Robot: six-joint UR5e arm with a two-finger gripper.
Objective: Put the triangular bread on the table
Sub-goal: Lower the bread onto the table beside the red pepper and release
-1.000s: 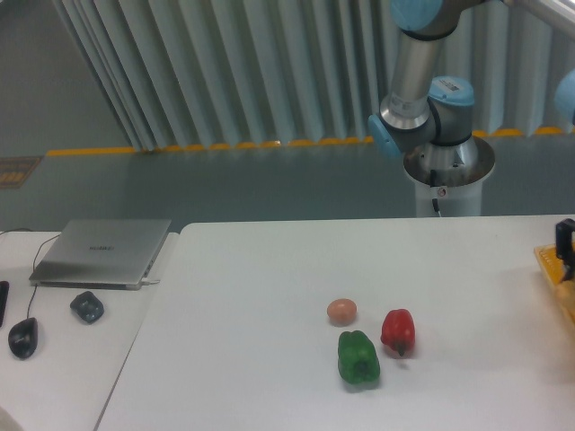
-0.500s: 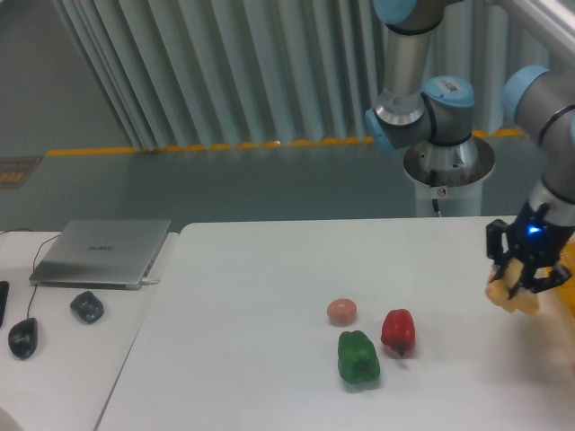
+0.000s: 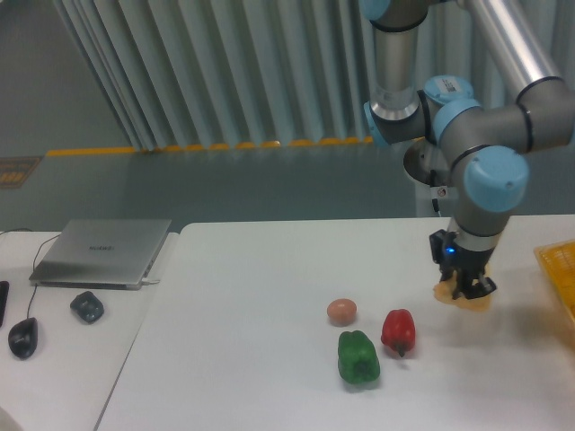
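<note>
The triangular bread (image 3: 446, 294) is a pale yellow-tan wedge low over the white table (image 3: 252, 296), right of the red pepper. My gripper (image 3: 467, 289) points straight down and is shut on the bread, its dark fingers covering the middle of it. Whether the bread touches the tabletop cannot be told.
A red pepper (image 3: 398, 330), a green pepper (image 3: 358, 356) and a round pinkish-tan ball (image 3: 341, 312) lie close together left of the gripper. A yellow tray edge (image 3: 561, 269) shows at the far right. A laptop (image 3: 101, 252) and two mice (image 3: 87, 306) sit on the lower desk at left.
The gripper carried the bread leftward from the tray at the right edge to a spot over the table near the red pepper, and came lower.
</note>
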